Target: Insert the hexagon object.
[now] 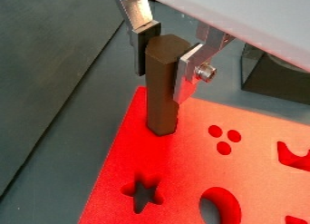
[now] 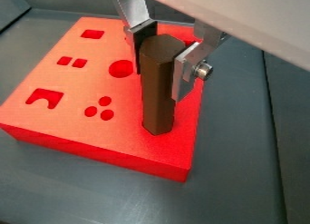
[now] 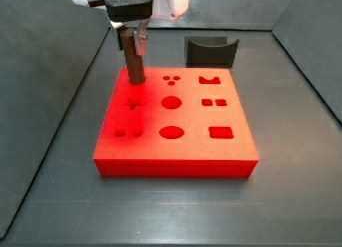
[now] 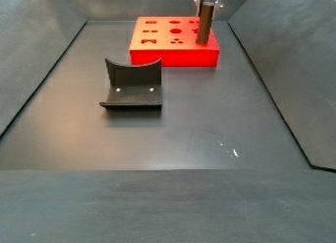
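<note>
The hexagon object [image 1: 164,92] is a long brown peg standing upright, its lower end in the red block [image 1: 248,178] near one corner. It shows in both wrist views [image 2: 158,92] and both side views [image 3: 135,59] [image 4: 203,23]. My gripper [image 1: 168,48] reaches down from above and its silver fingers press on the peg's upper part on two opposite sides, also seen in a wrist view [image 2: 164,48]. In a side view the gripper [image 3: 134,31] hangs over the block's far left corner. The peg's bottom end is hidden in the block.
The red block [image 3: 187,151] has several cut-out holes of different shapes: star, circle, dots, squares. A dark grey curved holder [image 3: 207,51] stands behind the block, and it shows alone on the dark floor in a side view [image 4: 132,87]. Dark walls [image 3: 40,111] ring the floor.
</note>
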Controlling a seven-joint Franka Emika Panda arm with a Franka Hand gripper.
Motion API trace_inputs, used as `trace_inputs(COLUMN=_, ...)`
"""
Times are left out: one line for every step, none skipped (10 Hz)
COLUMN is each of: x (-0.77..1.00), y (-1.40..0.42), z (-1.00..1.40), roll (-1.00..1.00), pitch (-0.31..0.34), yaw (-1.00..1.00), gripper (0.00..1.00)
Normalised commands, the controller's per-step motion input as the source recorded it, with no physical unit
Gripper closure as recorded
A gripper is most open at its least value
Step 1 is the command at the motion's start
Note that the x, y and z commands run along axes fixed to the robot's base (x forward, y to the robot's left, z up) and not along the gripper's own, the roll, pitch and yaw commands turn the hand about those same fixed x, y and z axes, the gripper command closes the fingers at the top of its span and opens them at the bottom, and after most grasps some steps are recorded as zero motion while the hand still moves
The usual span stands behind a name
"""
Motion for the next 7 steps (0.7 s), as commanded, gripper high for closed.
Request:
trace_inputs(x=0.15, y=-0.09, z=-0.19, roll=0.08, pitch=0.026, yaw=-0.03, gripper=1.0)
trace_inputs(x=0.16, y=-0.05, z=-0.43, roll=0.15, pitch=0.067, yaw=0.0, gripper=1.0)
trace_inputs(x=0.14, y=-0.1, z=-0.89, roll=0.17, pitch=0.06, yaw=0.01, gripper=1.0)
trace_inputs(x=0.16, y=0.0, z=-1.0, roll=0.09, pitch=0.09, yaw=-0.04, gripper=1.0)
trace_inputs(x=0.29, y=0.0, z=-1.0, roll=0.04, pitch=0.01, yaw=-0.15, gripper=1.0)
trace_inputs(x=0.32, y=0.0, z=-1.0, roll=0.04, pitch=0.0, yaw=-0.13, gripper=1.0)
trace_inputs(x=0.28, y=0.0, z=-1.0, roll=0.1, pitch=0.016, yaw=-0.09, gripper=1.0)
